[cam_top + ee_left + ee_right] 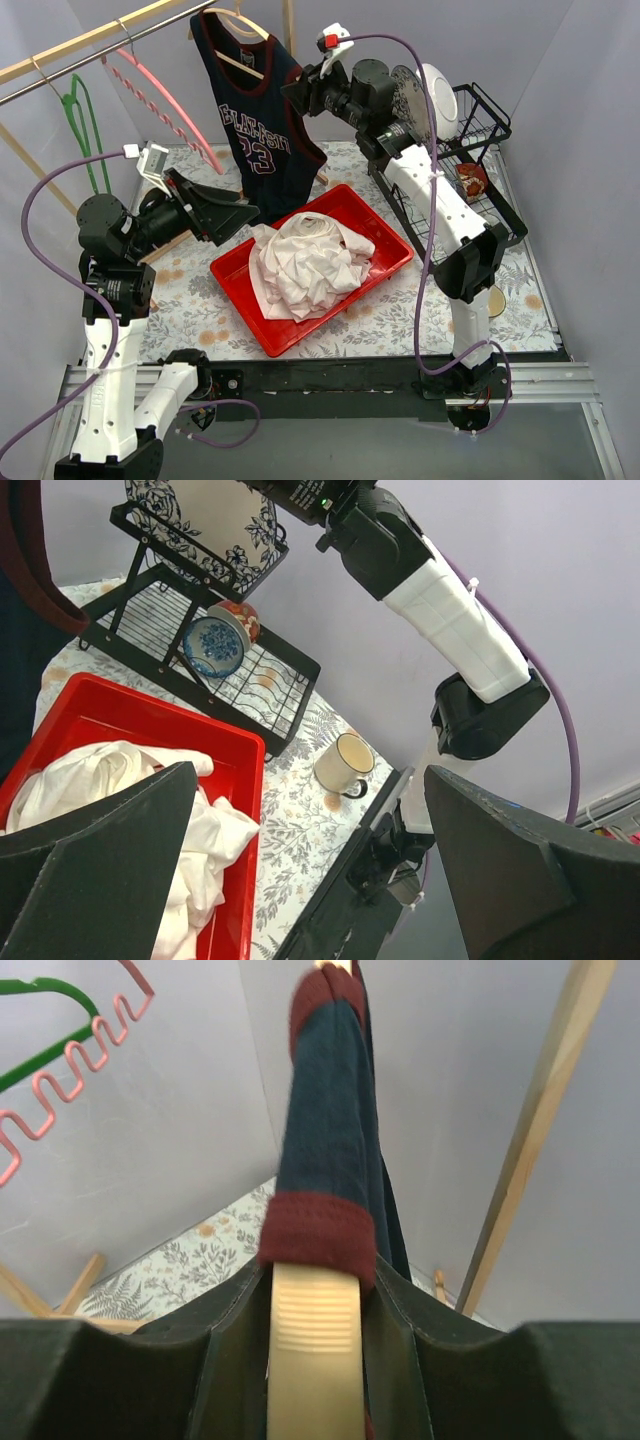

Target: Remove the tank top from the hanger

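A navy tank top (262, 130) with maroon trim and the number 23 hangs on a cream wooden hanger (240, 25) from the rail at the back. My right gripper (300, 90) is at the hanger's right shoulder end. In the right wrist view its jaws (315, 1295) stand open around the hanger arm (312, 1360), just below the maroon-edged strap (325, 1140). My left gripper (240, 210) is wide open and empty, close to the top's lower left hem. In the left wrist view (310, 880) the navy cloth (20, 650) shows at the left edge.
A red tray (395, 245) holds a heap of white cloth (305, 265) below the tank top. A black dish rack (480, 150) with a plate (435, 95) and bowls stands at the back right, with a mug (345, 765) in front of it. A green hanger (85, 120) and a pink hanger (160, 100) hang at the left.
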{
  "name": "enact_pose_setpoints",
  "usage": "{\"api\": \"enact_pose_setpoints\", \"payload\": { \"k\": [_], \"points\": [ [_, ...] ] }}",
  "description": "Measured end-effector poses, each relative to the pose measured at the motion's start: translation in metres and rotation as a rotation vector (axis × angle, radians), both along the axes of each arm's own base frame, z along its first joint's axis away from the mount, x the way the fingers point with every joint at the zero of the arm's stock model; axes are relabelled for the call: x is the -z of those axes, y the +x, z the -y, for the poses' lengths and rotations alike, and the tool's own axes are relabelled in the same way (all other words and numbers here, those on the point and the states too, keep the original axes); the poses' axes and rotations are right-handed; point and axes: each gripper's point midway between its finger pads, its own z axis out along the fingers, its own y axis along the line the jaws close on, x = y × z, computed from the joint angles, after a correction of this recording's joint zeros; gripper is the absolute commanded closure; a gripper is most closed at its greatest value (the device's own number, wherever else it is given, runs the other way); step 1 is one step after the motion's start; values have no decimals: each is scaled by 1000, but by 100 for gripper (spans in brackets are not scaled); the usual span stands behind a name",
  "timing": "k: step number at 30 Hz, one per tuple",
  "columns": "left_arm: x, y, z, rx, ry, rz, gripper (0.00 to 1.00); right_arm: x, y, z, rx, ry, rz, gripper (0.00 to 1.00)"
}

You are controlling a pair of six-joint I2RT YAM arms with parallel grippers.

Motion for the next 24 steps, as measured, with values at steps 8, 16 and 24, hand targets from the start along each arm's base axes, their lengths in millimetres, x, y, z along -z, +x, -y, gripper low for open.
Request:
{"api": "enact_pose_setpoints", "payload": {
  "k": [8, 16, 24],
  "points": [
    [-1, 2, 0, 1, -5, 2, 2, -10, -4, -9, -4, 2, 47, 45],
    [-6, 2, 0, -2, -17, 12, 2, -7, 5, -14, 35, 7, 65, 78],
    [-54, 14, -3, -56, -88, 46, 2, -10, 11, -15, 77, 37, 93, 99]
  ]
}}
